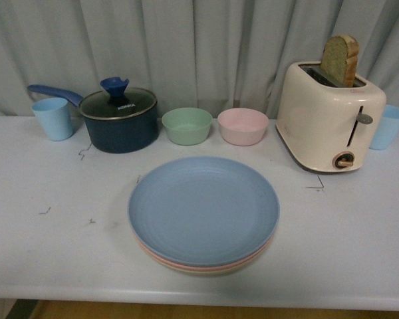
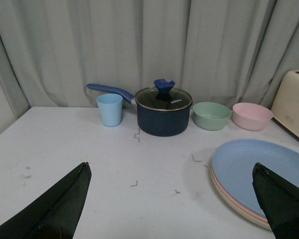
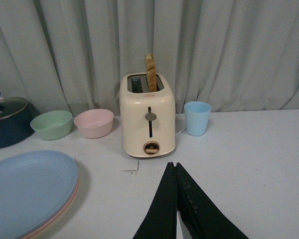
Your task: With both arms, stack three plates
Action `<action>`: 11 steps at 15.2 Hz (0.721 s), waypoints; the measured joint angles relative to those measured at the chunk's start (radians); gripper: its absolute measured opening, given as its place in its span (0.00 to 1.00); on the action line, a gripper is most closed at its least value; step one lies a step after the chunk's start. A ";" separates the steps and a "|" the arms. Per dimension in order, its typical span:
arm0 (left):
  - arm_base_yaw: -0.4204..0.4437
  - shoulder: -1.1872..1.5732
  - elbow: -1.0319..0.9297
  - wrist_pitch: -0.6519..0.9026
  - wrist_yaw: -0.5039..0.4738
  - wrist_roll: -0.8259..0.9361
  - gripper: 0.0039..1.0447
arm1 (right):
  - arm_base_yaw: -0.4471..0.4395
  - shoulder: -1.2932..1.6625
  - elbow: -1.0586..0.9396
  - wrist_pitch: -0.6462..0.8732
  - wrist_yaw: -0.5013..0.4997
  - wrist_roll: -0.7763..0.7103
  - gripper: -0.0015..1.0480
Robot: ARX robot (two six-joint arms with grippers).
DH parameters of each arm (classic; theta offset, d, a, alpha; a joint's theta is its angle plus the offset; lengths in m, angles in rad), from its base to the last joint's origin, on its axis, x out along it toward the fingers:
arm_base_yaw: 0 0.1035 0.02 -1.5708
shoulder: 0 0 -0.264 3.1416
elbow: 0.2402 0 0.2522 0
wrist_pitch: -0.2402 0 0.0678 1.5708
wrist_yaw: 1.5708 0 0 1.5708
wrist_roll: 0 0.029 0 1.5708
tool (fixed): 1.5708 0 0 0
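Note:
The three plates lie in one stack at the table's middle front. The light blue plate [image 1: 203, 208] is on top, a pink plate rim [image 1: 161, 260] shows under it, and a cream-beige rim [image 1: 216, 272] shows at the bottom. The stack also shows in the left wrist view [image 2: 261, 172] and in the right wrist view [image 3: 27, 186]. Neither arm appears in the front view. My left gripper [image 2: 172, 164] is open and empty above the bare table left of the stack. My right gripper [image 3: 172, 164] is shut and empty, right of the stack, in front of the toaster.
Along the back stand a light blue cup [image 1: 53, 118], a dark blue lidded pot [image 1: 118, 119], a green bowl [image 1: 187, 125], a pink bowl [image 1: 243, 126], a cream toaster [image 1: 329, 116] holding a bread slice, and another blue cup [image 1: 388, 126]. A grey curtain hangs behind.

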 joint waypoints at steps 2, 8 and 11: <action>0.000 0.000 0.000 0.000 0.000 0.000 0.94 | 0.000 -0.069 0.000 -0.067 0.000 0.000 0.02; 0.000 0.000 0.000 0.000 0.000 0.000 0.94 | 0.000 -0.237 0.000 -0.230 0.000 0.000 0.02; 0.000 0.000 0.000 0.000 0.000 0.000 0.94 | 0.000 -0.293 0.000 -0.286 0.000 0.000 0.02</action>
